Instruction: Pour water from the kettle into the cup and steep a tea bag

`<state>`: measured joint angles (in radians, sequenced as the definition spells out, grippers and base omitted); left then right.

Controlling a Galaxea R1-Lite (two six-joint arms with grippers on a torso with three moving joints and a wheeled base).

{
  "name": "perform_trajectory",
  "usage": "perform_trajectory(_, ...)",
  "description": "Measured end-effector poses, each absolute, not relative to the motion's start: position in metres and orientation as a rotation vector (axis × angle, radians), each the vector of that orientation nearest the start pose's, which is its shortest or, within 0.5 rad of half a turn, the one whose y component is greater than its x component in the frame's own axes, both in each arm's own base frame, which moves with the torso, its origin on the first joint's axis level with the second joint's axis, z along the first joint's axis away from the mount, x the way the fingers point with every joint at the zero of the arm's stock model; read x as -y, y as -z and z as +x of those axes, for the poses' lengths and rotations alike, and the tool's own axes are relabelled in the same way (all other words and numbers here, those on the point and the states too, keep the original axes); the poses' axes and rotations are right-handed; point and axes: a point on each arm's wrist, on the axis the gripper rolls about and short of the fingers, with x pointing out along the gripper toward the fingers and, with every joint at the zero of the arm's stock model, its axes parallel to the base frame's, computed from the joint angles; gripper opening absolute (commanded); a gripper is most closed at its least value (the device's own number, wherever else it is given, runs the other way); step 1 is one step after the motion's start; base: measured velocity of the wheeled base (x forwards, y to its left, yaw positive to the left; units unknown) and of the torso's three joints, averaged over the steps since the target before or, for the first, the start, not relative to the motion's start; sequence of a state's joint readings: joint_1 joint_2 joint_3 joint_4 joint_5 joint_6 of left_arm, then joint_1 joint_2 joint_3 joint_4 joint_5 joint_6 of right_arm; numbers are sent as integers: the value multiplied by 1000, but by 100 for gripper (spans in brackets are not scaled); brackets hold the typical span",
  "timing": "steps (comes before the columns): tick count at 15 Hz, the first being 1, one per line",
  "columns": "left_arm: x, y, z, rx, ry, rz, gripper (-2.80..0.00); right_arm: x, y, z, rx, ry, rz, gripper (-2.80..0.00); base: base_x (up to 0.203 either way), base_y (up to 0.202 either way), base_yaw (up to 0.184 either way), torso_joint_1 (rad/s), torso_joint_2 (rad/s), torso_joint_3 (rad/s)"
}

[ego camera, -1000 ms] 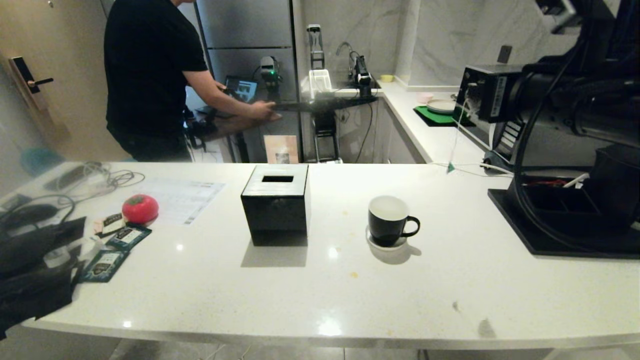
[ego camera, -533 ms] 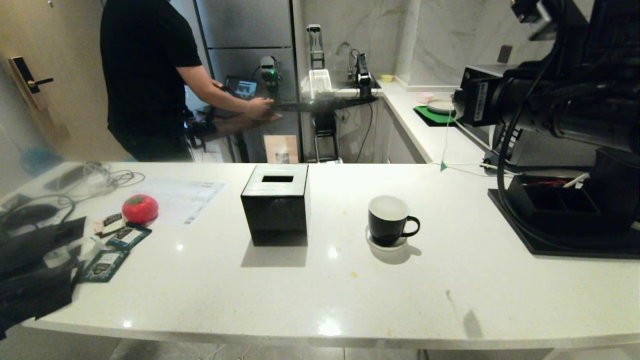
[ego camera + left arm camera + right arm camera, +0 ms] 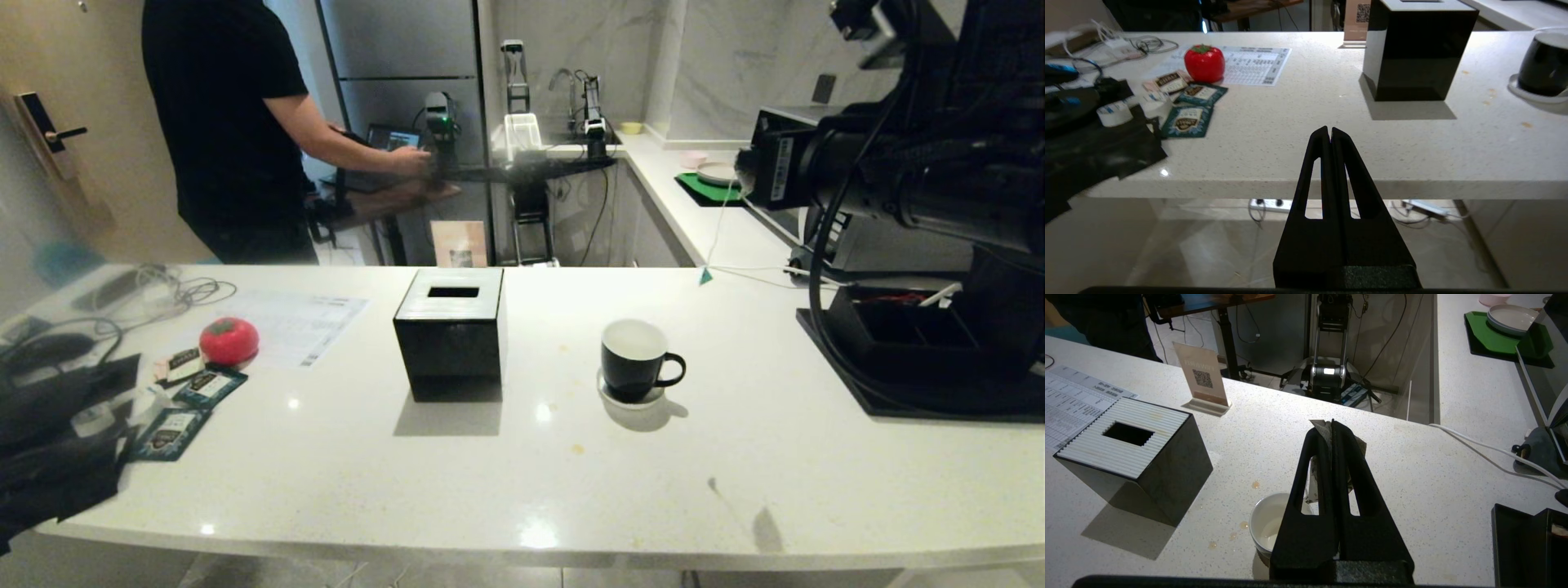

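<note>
Right gripper [image 3: 1332, 424] up above the counter [image 3: 522, 482], fingers pinched tight on the tea bag [image 3: 1323, 430] (pale pouch, mostly hidden between the black fingers); string dangling with a small green tag [image 3: 704, 278] at its end. Directly below in the right wrist view: the cup [image 3: 633, 359], black with a white inside, upright on a small white coaster [image 3: 608, 396]. Just left of the cup, a black square box [image 3: 451, 343] with a slotted top. Left gripper [image 3: 1329, 132] low in front of the counter edge, fingers pressed together, holding nothing. Behind the counter, a person in black [image 3: 229, 122].
</note>
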<state>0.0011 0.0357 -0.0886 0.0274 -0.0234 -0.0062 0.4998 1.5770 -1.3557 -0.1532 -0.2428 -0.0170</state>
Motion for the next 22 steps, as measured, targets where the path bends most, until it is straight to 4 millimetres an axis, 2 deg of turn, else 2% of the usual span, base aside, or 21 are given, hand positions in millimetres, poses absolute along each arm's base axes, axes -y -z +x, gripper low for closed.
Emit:
perform_trajectory(5,0,-117,-20,-18,34,-54,-280,-134,-330,257,-55,-256,-38,-280,0,0,0,0,0,0)
perform_trajectory(10,0,-154,-2,-72,79,-77,-280,-134,-331,258,-51,-255,-37,-280,0,0,0,0,0,0)
perform_trajectory(13,2,-182,24,-87,98,-83,-280,-134,-332,257,-48,-255,-35,-280,0,0,0,0,0,0)
perform_trajectory(17,8,-218,74,-93,178,-91,-280,-134,-338,258,-32,-256,-28,-280,0,0,0,0,0,0)
perform_trajectory(19,12,-227,97,-100,253,-113,-280,-135,-340,259,-23,-256,-26,-280,0,0,0,0,0,0)
perform_trajectory(22,19,-229,124,-156,354,-149,-280,-136,-341,261,-23,-256,-26,-280,0,0,0,0,0,0)
